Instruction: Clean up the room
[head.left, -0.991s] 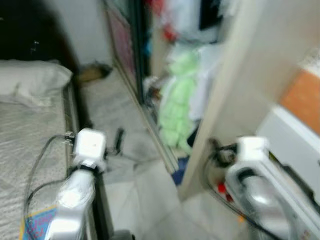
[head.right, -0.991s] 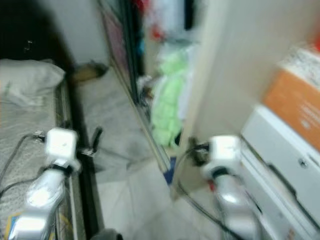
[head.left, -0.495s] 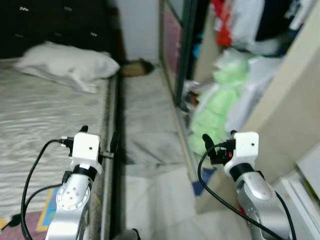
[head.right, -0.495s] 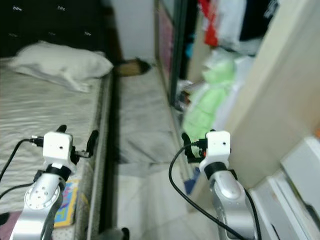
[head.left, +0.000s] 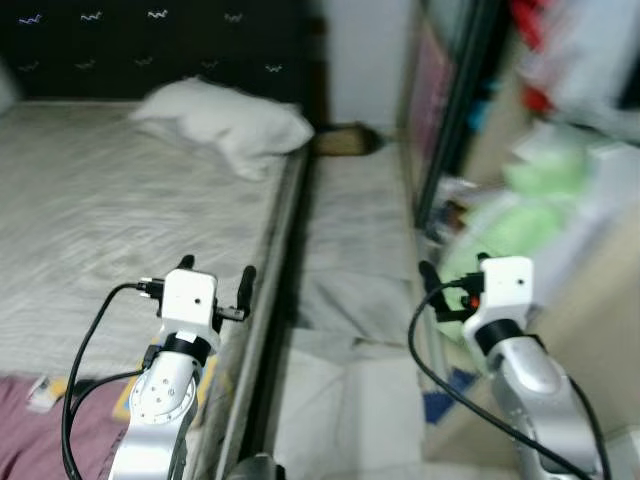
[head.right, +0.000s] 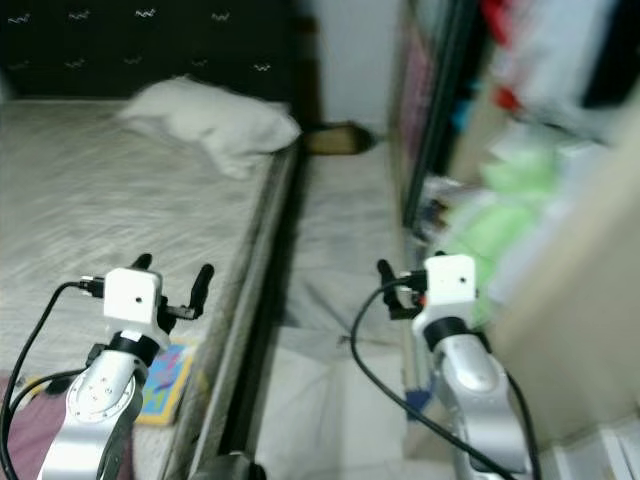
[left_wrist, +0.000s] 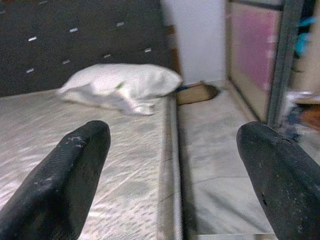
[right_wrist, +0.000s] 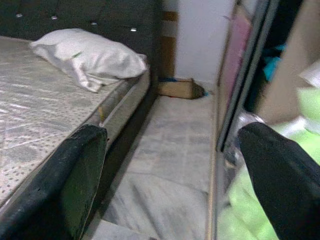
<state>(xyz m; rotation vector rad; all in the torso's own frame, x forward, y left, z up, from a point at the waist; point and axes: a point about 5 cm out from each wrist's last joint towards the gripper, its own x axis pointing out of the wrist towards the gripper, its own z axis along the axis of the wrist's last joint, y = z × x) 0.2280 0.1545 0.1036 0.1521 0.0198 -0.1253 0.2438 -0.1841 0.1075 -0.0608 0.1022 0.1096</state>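
Your left gripper (head.left: 213, 279) hovered over the bed (head.left: 100, 210) edge, fingers spread and empty. A white pillow (head.left: 225, 122) lay at the headboard. Your right gripper (right_wrist: 170, 165) hung over the floor aisle (head.left: 360, 250), fingers apart, beside green clothing (head.left: 520, 225) spilling from the wardrobe (head.left: 470, 90).

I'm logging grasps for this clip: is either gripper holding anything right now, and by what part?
Nothing is held. The left gripper and the right gripper are both open, with only the bed and floor visible between their fingers.
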